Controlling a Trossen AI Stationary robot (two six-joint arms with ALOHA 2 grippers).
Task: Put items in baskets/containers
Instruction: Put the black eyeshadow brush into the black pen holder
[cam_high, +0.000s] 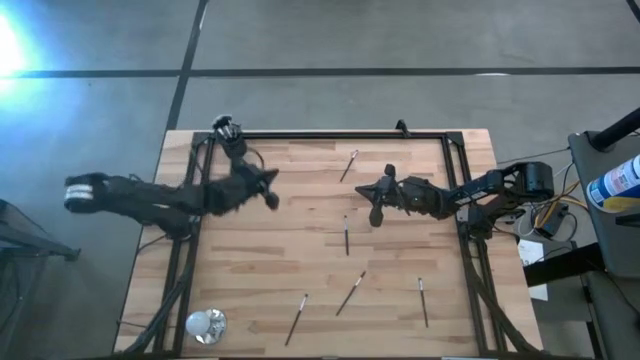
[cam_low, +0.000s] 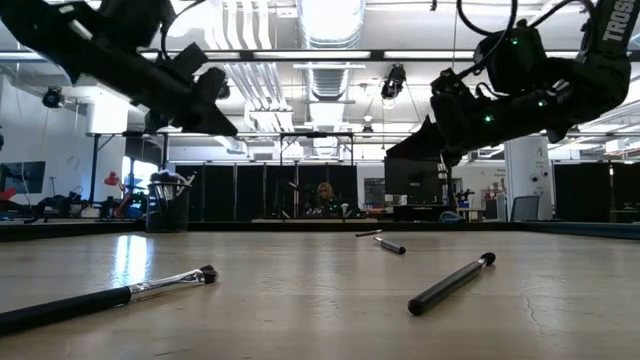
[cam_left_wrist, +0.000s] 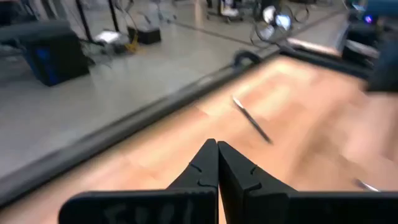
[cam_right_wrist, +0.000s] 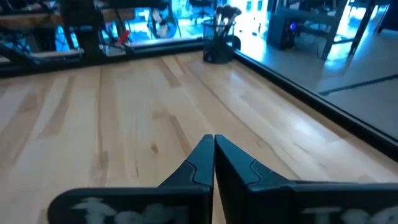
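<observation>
The black cup (cam_high: 225, 128) stands upright in the table's far left corner with several brushes sticking out of it; it also shows in the right wrist view (cam_right_wrist: 219, 43) and the low view (cam_low: 168, 208). Several thin brushes lie flat on the wood: one (cam_high: 349, 165) near the far edge, one (cam_high: 346, 235) in the middle, and three near the near edge (cam_high: 350, 292) (cam_high: 297, 318) (cam_high: 423, 302). My left gripper (cam_high: 271, 192) (cam_left_wrist: 217, 149) hangs shut above the table, right of the cup. My right gripper (cam_high: 377, 200) (cam_right_wrist: 213, 142) hangs shut above the middle, pointing toward the cup. Neither holds anything.
A shiny whitish round object (cam_high: 205, 323) sits at the near left corner. A black frame (cam_high: 340, 133) runs around the table's far, left and right edges. Bare wood lies between the two grippers. The room behind holds racks and equipment.
</observation>
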